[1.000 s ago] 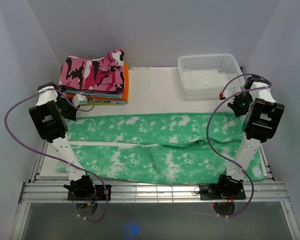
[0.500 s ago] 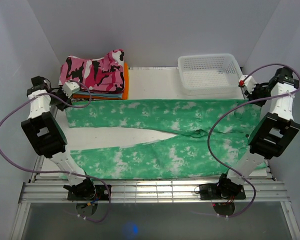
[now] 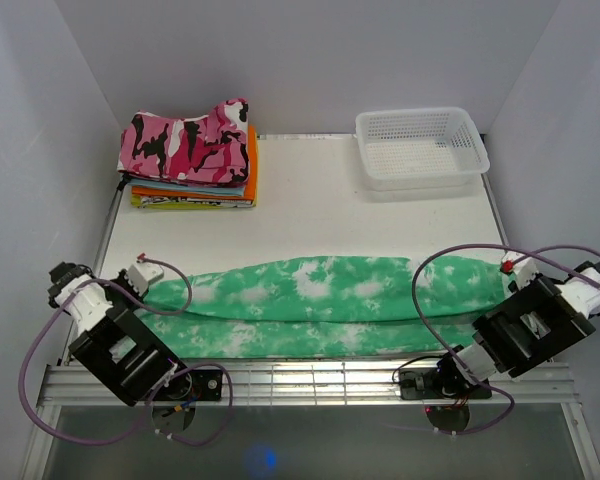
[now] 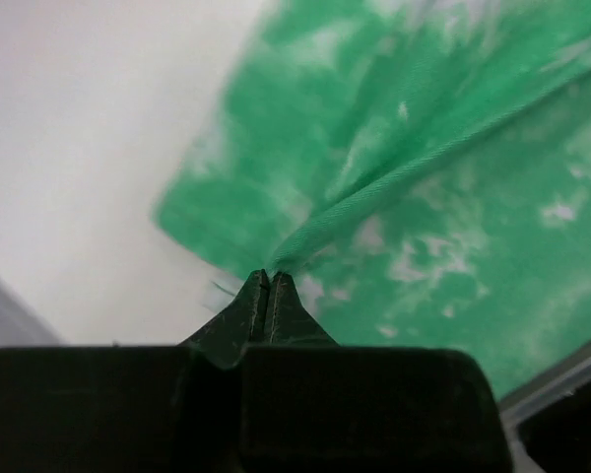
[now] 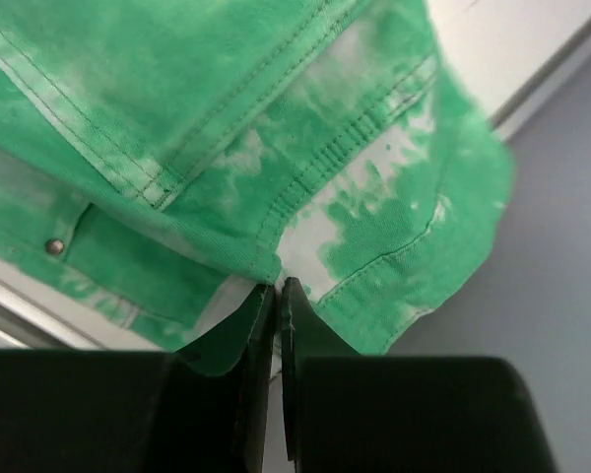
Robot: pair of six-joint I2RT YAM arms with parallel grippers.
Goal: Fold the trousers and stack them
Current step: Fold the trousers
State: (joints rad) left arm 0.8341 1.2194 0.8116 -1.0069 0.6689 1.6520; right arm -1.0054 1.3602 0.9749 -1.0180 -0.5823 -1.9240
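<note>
The white table (image 3: 330, 210) carries everything, and the trousers (image 3: 320, 295) take up the largest share of it. They lie as a long, narrow green band along the near edge, doubled lengthwise, running almost from one side of the table to the other. Well apart from them, at the far left, sits a pile of folded clothes (image 3: 195, 160) topped by a pink camouflage piece. A white basket (image 3: 425, 170) sits at the far right.

Our left arm (image 3: 110, 340) and right arm (image 3: 530, 335) are both drawn low toward the near corners, one at each end of the band. The left fingers (image 4: 266, 291) are closed tight on a raised ridge of cloth at the leg end. The right fingers (image 5: 268, 301) are pinched shut on a fold at the stitched waist end.

We judge the lengthwise fold to be nearly laid and the crosswise folds and stacking not yet done.

The risk we see lies at the right edge. The waist end already droops past the table's rim, so letting go here could allow the cloth to slide off. Each pinch also holds only a thin ridge. Uneven pulling could slip one layer free and skew the fold.
</note>
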